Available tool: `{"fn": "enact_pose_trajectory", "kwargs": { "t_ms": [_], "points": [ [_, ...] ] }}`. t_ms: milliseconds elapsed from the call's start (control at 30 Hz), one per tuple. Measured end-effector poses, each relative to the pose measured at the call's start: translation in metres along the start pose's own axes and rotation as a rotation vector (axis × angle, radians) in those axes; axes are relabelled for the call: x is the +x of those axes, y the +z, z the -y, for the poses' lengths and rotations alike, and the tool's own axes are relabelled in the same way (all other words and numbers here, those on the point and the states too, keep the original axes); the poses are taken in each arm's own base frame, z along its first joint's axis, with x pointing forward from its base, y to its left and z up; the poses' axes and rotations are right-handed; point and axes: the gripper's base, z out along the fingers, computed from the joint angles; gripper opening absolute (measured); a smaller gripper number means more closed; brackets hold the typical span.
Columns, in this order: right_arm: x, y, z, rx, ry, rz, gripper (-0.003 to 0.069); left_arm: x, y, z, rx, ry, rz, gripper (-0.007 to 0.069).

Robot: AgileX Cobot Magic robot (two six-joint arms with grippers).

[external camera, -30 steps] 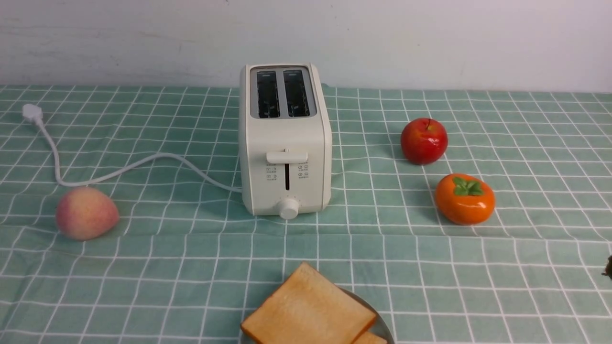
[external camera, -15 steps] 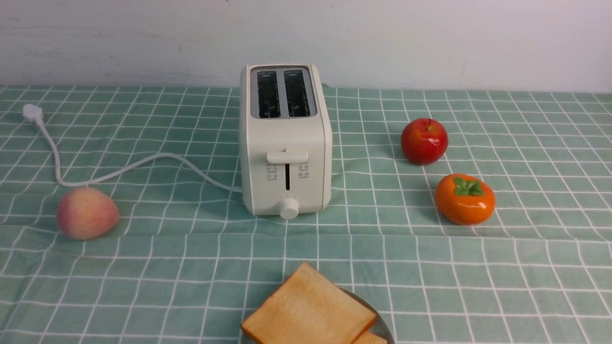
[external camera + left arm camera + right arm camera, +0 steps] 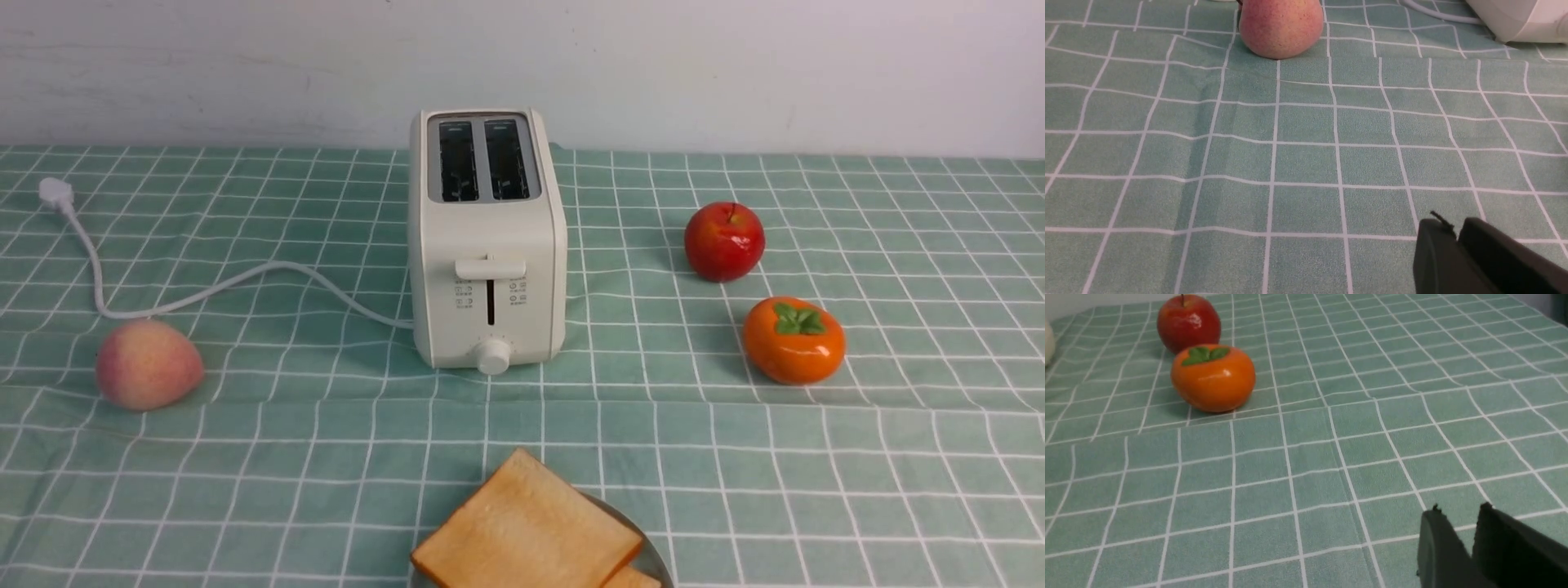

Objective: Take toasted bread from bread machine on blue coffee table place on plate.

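The cream-white bread machine [image 3: 487,245] stands upright at the middle of the blue coffee table [image 3: 816,490], and both its slots look empty. A slice of toasted bread [image 3: 526,531] lies flat on the plate [image 3: 655,557] at the near edge. The corner of a second slice [image 3: 630,578] shows beside it. Neither gripper shows in the front view. My left gripper [image 3: 1455,228] is shut and empty, low over bare cloth. My right gripper [image 3: 1459,514] is empty over bare cloth, its tips a thin gap apart.
A peach [image 3: 148,364] lies at the left, also in the left wrist view [image 3: 1281,26]. The white cord [image 3: 204,290] runs left from the toaster. A red apple [image 3: 724,241] and an orange persimmon [image 3: 793,340] sit at the right, also in the right wrist view [image 3: 1213,377].
A dark gripper tip at the right edge of the front view one second ago has left the view. Nothing else has moved.
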Motion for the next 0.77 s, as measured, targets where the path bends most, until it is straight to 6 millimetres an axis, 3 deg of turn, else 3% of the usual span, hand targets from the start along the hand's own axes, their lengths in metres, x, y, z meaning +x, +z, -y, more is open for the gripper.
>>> {"fn": "enact_pose_trajectory", "kwargs": {
  "t_ms": [767],
  "points": [
    [0.0008, -0.0005, -0.0052, -0.096, -0.029, -0.016, 0.0169, -0.0001, 0.0000, 0.0000, 0.000, 0.000, 0.001, 0.0090]
  ]
}}
